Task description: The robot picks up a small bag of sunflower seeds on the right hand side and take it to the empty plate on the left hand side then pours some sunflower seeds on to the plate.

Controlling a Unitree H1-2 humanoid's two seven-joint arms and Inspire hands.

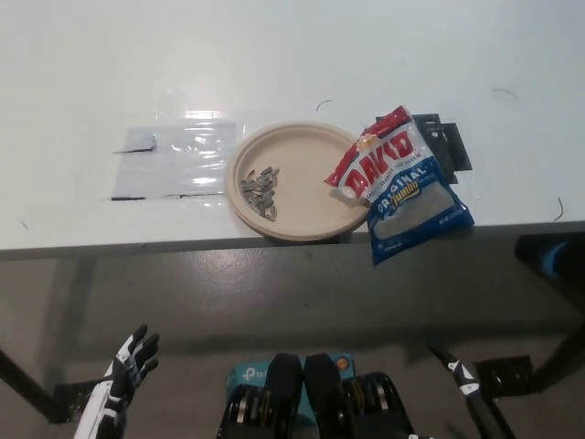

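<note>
Already a small heap of sunflower seeds (259, 190) lies on the plate (315, 219), the bag (402, 190) rests at its three o'clock, overlapping the rim; left hand (128, 362) hangs open and empty, right hand in view at the lower right.

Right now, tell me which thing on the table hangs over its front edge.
The sunflower seed bag; its lower corner overhangs. The plate stays on the table.
</note>
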